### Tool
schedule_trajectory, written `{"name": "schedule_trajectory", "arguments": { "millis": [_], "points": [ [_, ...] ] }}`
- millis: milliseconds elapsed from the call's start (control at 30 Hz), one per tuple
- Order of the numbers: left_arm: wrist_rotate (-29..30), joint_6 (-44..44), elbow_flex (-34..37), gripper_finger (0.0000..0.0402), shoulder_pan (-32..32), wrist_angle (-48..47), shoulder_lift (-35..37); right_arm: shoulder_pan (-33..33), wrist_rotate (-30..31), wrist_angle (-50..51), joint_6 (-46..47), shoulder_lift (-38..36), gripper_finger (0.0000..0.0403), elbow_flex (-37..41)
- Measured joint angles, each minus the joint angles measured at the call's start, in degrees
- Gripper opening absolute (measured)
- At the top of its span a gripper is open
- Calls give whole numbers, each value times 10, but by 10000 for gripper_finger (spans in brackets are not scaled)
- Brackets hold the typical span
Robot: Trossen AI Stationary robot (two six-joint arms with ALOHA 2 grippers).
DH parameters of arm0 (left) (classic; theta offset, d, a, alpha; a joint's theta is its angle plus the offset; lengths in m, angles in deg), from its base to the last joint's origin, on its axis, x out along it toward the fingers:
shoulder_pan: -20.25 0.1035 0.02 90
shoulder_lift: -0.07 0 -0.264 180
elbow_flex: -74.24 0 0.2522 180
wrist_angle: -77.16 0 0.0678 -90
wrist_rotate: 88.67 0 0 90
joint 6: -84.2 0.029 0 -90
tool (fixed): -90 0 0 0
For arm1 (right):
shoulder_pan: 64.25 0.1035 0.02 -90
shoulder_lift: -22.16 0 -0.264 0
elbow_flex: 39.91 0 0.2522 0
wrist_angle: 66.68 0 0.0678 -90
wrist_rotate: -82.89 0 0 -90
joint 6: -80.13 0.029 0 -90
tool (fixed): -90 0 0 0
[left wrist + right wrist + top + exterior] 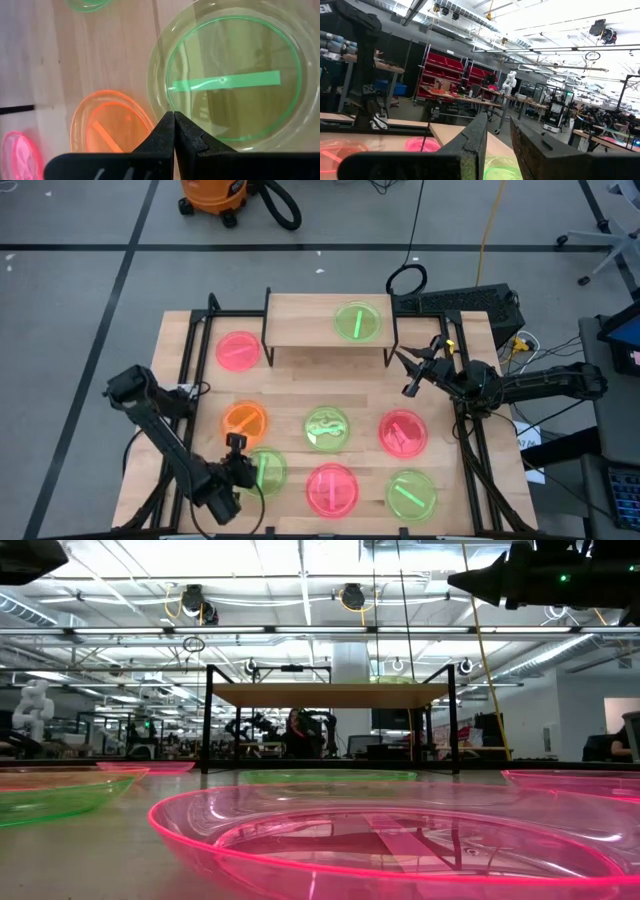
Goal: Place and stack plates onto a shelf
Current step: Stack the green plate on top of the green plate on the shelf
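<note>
Using the shelf [330, 330] as the anchor, since it sits at the table's far edge, about centered, with thin black legs and a bare wood top except for one green plate [358, 321] on its right half.

Left of the shelf, down on the table, there's a pink plate [238, 350] just beside the shelf's left legs. Nearer the front and left of the shelf's middle sits an orange plate [245, 421], and closer to the front edge a green one [266, 469]. The left gripper [236, 443] hangs over the gap between those two, fingers pressed together with nothing between them – the left wrist view shows the closed tips [174, 131] above that green plate's rim [227, 80], orange plate [111, 127] right beside.

Straight in front of the shelf there's open tabletop, then a green plate with a pale swirl [327, 428], and a pink one [331, 488] near the front edge. That's the big pink rim [400, 845] filling the low view.

Right of center: a pink-red plate [403, 431] and a green plate [411, 494] toward the front right corner.

The right gripper [415, 372] hovers just off the shelf's right legs – fingers slightly spread, holding nothing, a slim gap visible in its wrist view [498, 145]. Clear wood lies between it and the pink-red plate.
</note>
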Motion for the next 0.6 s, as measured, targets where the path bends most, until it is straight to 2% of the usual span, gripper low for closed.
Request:
{"name": "schedule_trajectory", "arguments": {
  "millis": [333, 500, 600],
  "points": [
    [13, -112, 0, 0, -63, 6, -7, 0, 0, 0, 0, 0, 70, 0],
    [-64, -70, -1, 1, -79, 48, -25, 0, 0, -9, 0, 0, 70, 0],
    [-74, -60, -1, 1, -80, 90, -31, 0, 0, -9, 0, 0, 70, 0]
  ]
}}
